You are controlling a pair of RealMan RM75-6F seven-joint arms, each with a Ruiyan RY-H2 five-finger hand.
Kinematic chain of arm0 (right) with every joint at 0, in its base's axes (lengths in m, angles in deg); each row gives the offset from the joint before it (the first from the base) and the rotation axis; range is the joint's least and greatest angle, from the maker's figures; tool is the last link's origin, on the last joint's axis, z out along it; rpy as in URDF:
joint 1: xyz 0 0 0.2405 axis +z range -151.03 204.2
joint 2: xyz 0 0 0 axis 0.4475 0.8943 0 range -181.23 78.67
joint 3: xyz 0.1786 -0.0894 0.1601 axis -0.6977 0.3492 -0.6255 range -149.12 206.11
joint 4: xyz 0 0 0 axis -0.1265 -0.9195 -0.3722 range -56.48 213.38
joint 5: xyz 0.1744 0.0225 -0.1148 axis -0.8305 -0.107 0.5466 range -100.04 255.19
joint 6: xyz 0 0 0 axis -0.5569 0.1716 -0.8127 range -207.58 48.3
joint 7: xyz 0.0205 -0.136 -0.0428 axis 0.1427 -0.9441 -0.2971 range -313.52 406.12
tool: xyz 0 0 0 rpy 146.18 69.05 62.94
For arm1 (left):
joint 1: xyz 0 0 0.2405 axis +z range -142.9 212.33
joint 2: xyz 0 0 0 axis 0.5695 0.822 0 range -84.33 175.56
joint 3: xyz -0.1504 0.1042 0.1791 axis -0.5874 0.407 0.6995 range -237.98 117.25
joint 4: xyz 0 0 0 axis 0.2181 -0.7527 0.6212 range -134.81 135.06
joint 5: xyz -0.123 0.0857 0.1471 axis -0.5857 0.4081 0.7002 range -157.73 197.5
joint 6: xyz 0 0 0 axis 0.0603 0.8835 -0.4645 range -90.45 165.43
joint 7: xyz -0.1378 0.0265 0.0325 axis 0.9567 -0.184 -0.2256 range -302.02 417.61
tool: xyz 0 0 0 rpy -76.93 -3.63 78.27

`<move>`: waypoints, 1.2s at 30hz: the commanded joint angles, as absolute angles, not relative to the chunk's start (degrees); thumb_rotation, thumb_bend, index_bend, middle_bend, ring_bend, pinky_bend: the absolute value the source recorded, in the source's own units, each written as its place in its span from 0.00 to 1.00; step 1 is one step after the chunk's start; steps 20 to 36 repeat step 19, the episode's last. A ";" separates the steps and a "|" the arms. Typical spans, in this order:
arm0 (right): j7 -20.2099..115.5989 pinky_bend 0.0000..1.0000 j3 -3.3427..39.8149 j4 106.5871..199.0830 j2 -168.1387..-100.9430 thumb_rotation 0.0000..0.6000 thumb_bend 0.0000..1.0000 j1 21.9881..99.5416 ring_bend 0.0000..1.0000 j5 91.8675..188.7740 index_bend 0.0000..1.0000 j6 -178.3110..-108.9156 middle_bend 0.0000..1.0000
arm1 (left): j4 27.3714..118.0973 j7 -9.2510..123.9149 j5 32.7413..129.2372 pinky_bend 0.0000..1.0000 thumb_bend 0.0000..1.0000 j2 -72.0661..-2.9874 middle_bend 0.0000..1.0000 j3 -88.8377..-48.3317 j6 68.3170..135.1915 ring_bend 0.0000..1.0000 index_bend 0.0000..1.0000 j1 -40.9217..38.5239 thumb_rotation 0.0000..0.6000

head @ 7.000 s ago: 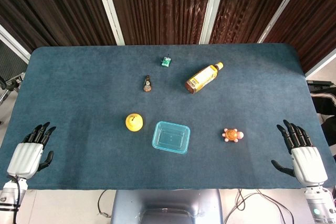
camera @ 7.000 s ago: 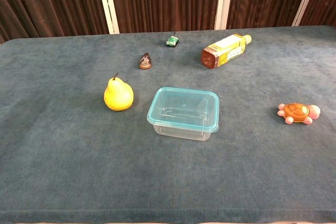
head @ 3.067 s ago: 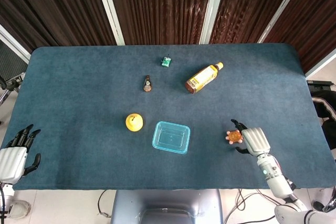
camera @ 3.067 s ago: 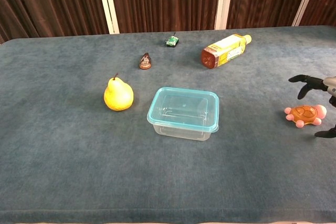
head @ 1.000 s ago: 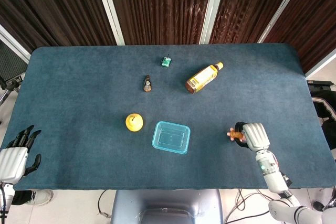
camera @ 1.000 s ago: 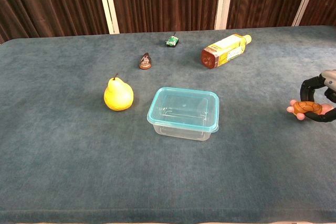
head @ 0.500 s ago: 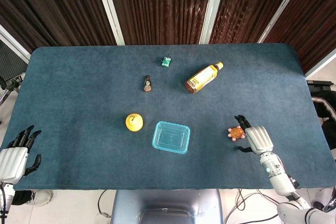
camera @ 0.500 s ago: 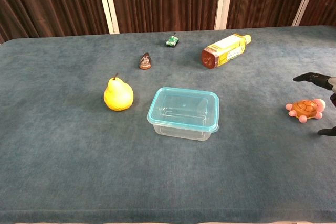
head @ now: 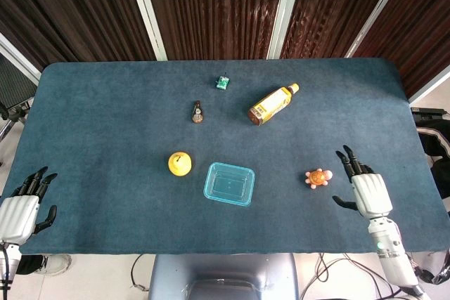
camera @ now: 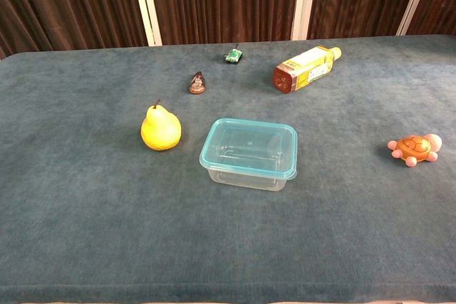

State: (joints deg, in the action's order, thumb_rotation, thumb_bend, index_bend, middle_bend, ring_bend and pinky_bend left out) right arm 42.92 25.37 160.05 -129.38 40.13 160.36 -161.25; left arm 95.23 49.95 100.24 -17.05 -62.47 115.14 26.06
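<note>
An orange toy turtle [head: 318,178] [camera: 412,149] lies on the blue table [head: 105,124] at the right. My right hand [head: 368,192] is open just right of the turtle, fingers spread, not touching it; the chest view does not show this hand. My left hand [head: 20,209] is open at the table's near left corner, holding nothing. A clear teal-rimmed container [head: 229,184] [camera: 250,153] sits near the middle, with a yellow pear [head: 180,164] [camera: 160,129] to its left.
A yellow bottle [head: 271,105] [camera: 306,68] lies on its side at the back right. A small brown figure [head: 197,112] [camera: 197,83] and a small green toy [head: 223,83] [camera: 233,55] sit toward the back. Dark curtains hang behind the table.
My right hand held the turtle a second ago, then let it go and drew back to the right. The turtle now lies on the table. My left hand moved slightly.
</note>
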 commanded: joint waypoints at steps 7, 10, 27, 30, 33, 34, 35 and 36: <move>36.52 0.03 25.88 170.65 -121.97 1.00 0.10 32.35 0.00 158.89 0.00 -168.69 0.00 | 95.77 48.93 100.67 0.28 0.47 -17.34 0.00 -62.32 115.39 0.08 0.14 25.95 1.00; 35.79 0.02 26.26 170.57 -121.82 1.00 0.10 31.81 0.00 159.73 0.00 -169.07 0.00 | 95.94 48.79 101.19 0.28 0.47 -17.40 0.00 -62.19 115.86 0.08 0.14 26.07 1.00; 35.07 0.02 26.23 170.39 -121.89 1.00 0.10 31.40 0.00 160.27 0.00 -168.09 0.00 | 96.00 48.19 101.60 0.28 0.47 -17.67 0.00 -62.02 116.27 0.08 0.14 26.16 1.00; 35.07 0.02 26.23 170.39 -121.89 1.00 0.10 31.40 0.00 160.27 0.00 -168.09 0.00 | 96.00 48.19 101.60 0.28 0.47 -17.67 0.00 -62.02 116.27 0.08 0.14 26.16 1.00; 35.07 0.02 26.23 170.39 -121.89 1.00 0.10 31.40 0.00 160.27 0.00 -168.09 0.00 | 96.00 48.19 101.60 0.28 0.47 -17.67 0.00 -62.02 116.27 0.08 0.14 26.16 1.00; 35.07 0.02 26.23 170.39 -121.89 1.00 0.10 31.40 0.00 160.27 0.00 -168.09 0.00 | 96.00 48.19 101.60 0.28 0.47 -17.67 0.00 -62.02 116.27 0.08 0.14 26.16 1.00; 35.07 0.02 26.23 170.39 -121.89 1.00 0.10 31.40 0.00 160.27 0.00 -168.09 0.00 | 96.00 48.19 101.60 0.28 0.47 -17.67 0.00 -62.02 116.27 0.08 0.14 26.16 1.00; 35.07 0.02 26.23 170.39 -121.89 1.00 0.10 31.40 0.00 160.27 0.00 -168.09 0.00 | 96.00 48.19 101.60 0.28 0.47 -17.67 0.00 -62.02 116.27 0.08 0.14 26.16 1.00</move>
